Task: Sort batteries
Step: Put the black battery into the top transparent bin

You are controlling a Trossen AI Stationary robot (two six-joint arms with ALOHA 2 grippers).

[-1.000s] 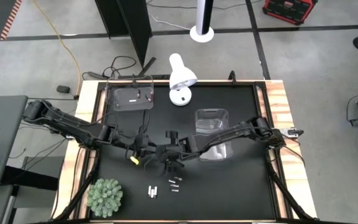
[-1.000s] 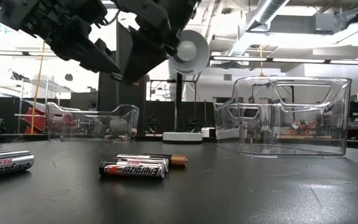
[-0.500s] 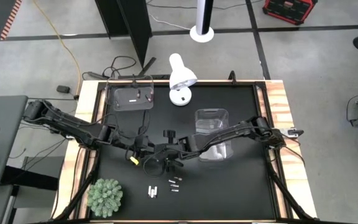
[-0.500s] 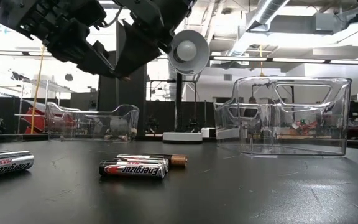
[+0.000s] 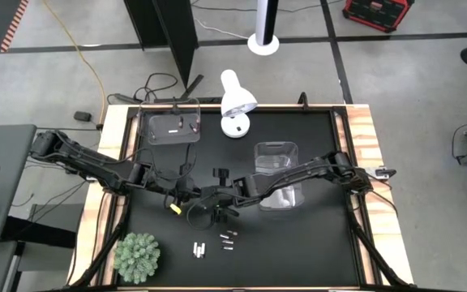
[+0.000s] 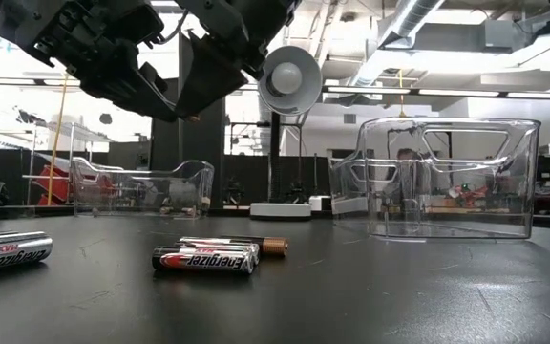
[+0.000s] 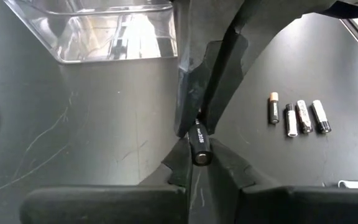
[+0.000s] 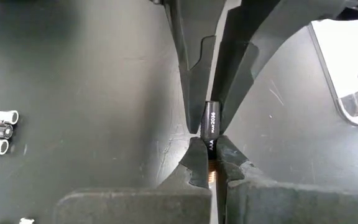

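Note:
One dark battery [image 7: 199, 140] with a copper end [image 8: 211, 177] hangs above the middle of the table, caught between my two grippers. My left gripper [image 7: 201, 163] and my right gripper [image 8: 210, 163] point at each other, both shut on it. In the high view they meet at mid-table [image 5: 203, 203], and the battery itself is hidden there. Two small groups of loose batteries [image 5: 197, 248] [image 5: 228, 241] lie on their sides on the black table nearer its near edge. They show too in the low view [image 6: 208, 258] and the left wrist view [image 7: 294, 116]. My left gripper pinches one end of the dark battery [image 7: 201, 154] between its two fingers, which lie along the battery, roughly level, coming from the table's left. The battery is lifted clear of the table. My right gripper pinches the battery's copper end [image 8: 211, 174] between its two fingers [image 8: 194, 163], coming level from the table's right, in line with the battery. The dark printed body [image 8: 211, 121] sticks out ahead into the other gripper's fingers.
A clear bin [image 5: 171, 128] with a few batteries sits at the far left, and a taller clear bin [image 5: 276, 174] right of centre, under the right arm. A white lamp [image 5: 236, 101] stands at the far edge. A green plant [image 5: 138, 257] sits in the near left corner.
My right gripper has edged a little toward the table's left, closer against my left gripper. The batteries on the table have stayed put.

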